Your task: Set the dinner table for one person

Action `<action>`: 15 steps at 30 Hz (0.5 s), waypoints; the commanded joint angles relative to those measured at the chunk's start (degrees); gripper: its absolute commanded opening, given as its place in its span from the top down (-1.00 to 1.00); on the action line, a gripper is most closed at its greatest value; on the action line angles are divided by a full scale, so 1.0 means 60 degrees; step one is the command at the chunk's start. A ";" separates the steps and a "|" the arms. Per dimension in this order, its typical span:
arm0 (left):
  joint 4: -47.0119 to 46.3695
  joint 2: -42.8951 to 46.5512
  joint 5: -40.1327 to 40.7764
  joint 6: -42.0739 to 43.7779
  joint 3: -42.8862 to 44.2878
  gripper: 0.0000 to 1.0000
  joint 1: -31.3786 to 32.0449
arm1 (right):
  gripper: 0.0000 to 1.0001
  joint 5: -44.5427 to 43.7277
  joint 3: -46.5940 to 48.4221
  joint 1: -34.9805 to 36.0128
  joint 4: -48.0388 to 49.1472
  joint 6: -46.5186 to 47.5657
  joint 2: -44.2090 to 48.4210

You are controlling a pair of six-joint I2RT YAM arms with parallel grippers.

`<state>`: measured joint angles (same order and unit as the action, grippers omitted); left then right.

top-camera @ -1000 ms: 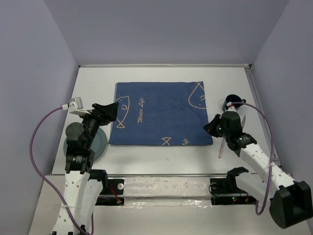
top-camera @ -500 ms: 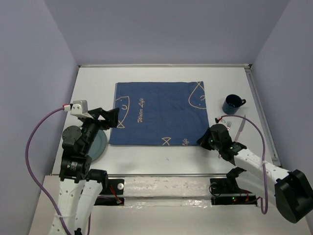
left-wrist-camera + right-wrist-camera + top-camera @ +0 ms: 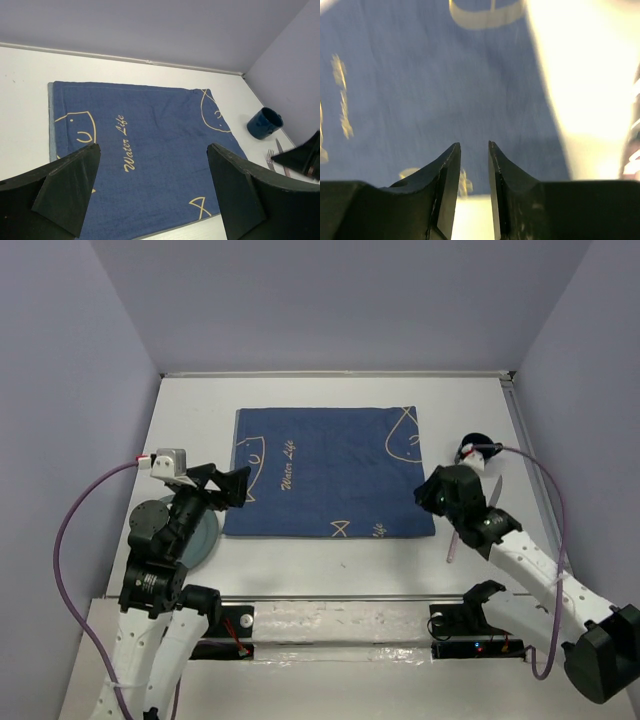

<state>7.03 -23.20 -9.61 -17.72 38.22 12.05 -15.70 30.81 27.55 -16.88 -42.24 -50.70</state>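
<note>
Top external view: the table [image 3: 330, 400] is white, and a blue cloth [image 3: 325, 472] lies flat near its middle, a little toward the far side. A grey-green plate [image 3: 207, 532] sits on the bare table just left of the cloth's near left corner, partly under the left arm. A dark blue mug [image 3: 265, 123] stands upright well to the right of the cloth's far right corner. A fork [image 3: 270, 159] and a knife [image 3: 281, 150] lie side by side nearer than the mug, also right of the cloth.

The left gripper [image 3: 152, 146] hangs over the cloth's left edge with its jaws spread wide and nothing between them. The right gripper [image 3: 473, 145] is low over the cloth's near right corner. Its jaws stand a narrow gap apart and empty, with blue fabric showing through the gap.

By the look of it, the setting has barely begun. The cloth seems placed, but nothing rests on it. The plate probably belongs in the cloth's centre, with the fork and knife at its sides and the mug by a far corner. Neither arm holds anything yet.
</note>
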 commanded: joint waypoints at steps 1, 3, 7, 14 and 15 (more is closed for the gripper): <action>-0.0161 0.0204 0.0077 0.0242 0.0032 -0.98 0.0290 | 0.31 -0.1572 0.2216 -0.1379 -0.0438 0.1662 -0.0952; -0.0131 0.0292 0.0165 0.0257 0.0032 -0.98 0.0437 | 0.31 -0.1586 0.2685 -0.2465 -0.0336 0.2160 -0.1668; -0.0073 0.0453 0.0239 0.0286 0.0017 -0.98 0.0774 | 0.21 -0.2142 0.3521 -0.3593 -0.0145 0.2659 -0.2650; 0.0030 0.0732 0.0473 0.0301 0.0061 -0.98 0.1403 | 0.10 -0.1089 0.4737 -0.5602 0.0046 0.2498 -0.4614; 0.0074 0.0790 0.0546 0.0316 0.0090 -0.98 0.1535 | 0.09 -0.1045 0.5087 -0.5603 0.0017 0.2571 -0.5168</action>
<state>8.08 -19.79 -7.42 -16.99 38.22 19.46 -23.75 54.87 -3.01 -17.65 -28.38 -75.77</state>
